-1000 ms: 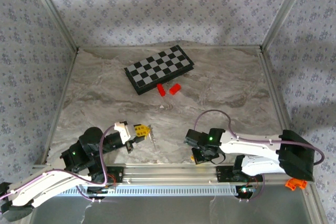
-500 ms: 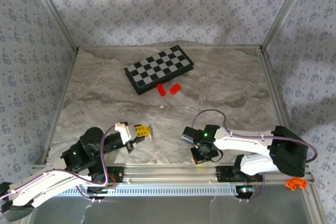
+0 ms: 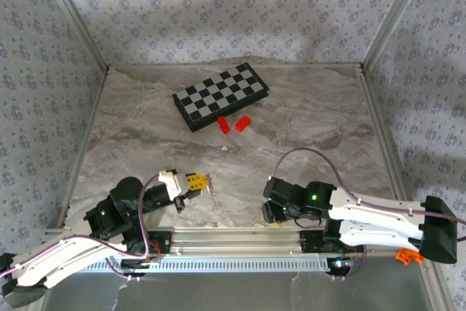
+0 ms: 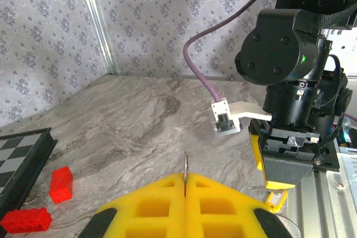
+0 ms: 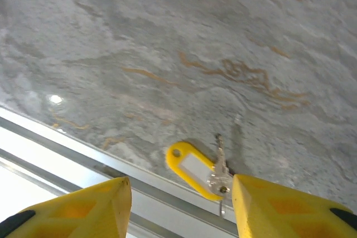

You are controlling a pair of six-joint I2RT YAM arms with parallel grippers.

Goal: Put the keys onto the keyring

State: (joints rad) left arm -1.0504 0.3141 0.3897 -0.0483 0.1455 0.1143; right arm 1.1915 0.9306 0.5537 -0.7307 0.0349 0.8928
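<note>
Hard by the grey aluminium rail (image 5: 67, 149) at the table's (image 5: 223, 37) near edge, the small yellow oblong key tag (image 5: 192, 168) lies flat, long axis slanting along the rail. The right tool (image 5: 181, 189) hangs over it, jaws wide on either side, empty; little room railward, plenty inward. Farther left, the left tool (image 4: 185, 187) is clamped on the thin pale keyring (image 4: 185, 166), standing edge-on.

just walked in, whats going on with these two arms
Two robot arms are working on getting a key onto a keyring. The left gripper is shut on the thin keyring. The right gripper is open over the yellow-tagged key, which lies on the table by the near rail. The key is not on the ring yet.
</note>
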